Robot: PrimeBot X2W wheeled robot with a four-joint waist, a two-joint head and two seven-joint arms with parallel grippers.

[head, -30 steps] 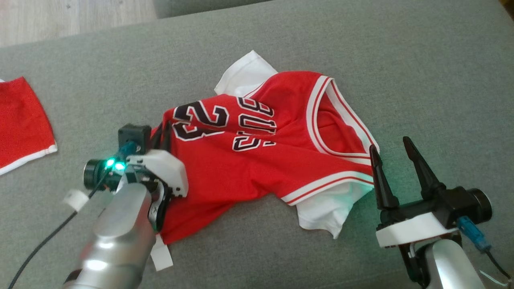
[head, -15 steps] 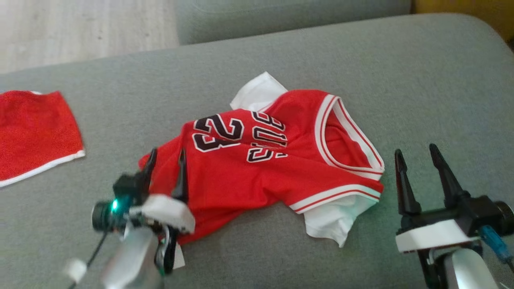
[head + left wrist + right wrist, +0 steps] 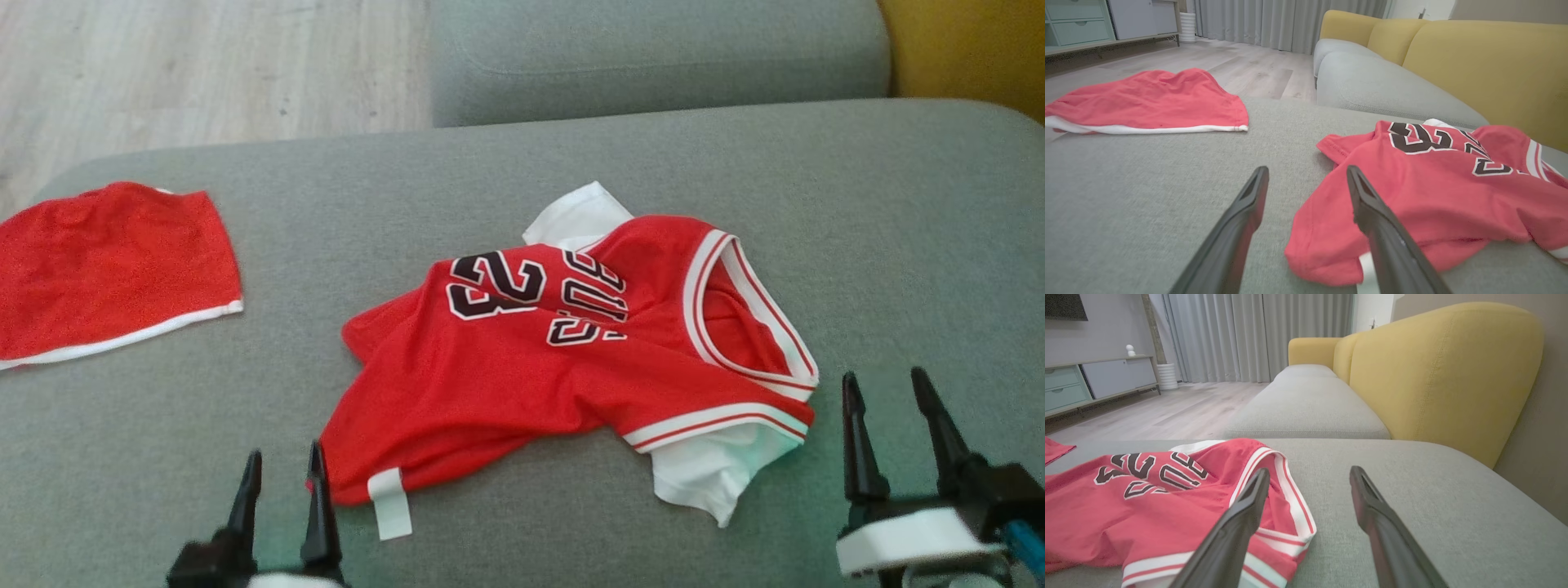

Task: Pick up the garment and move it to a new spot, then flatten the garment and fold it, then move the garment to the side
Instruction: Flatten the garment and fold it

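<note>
A red basketball jersey [image 3: 522, 367] with white trim, white sleeves and the number 23 lies crumpled on the grey sofa cushion [image 3: 571, 163]; it also shows as the jersey [image 3: 1433, 183] in the left wrist view and the jersey [image 3: 1147, 498] in the right wrist view. My left gripper [image 3: 282, 469] is open at the lower left, just beside the jersey's hem corner and its white tag [image 3: 389, 504], holding nothing. My right gripper [image 3: 886, 392] is open at the lower right, just off the jersey's collar side, with nothing between its fingers.
Red shorts [image 3: 106, 269] with a white hem lie at the cushion's left end. A second grey cushion [image 3: 653, 57] lies beyond, with wood floor [image 3: 204, 65] at the far left and a yellow sofa back [image 3: 1433, 375] on the right.
My left gripper has let go of the jersey's hem and pulled back toward me, standing open. The head camera has tilted up, so the whole scene sits lower. The jersey lies flatter.
</note>
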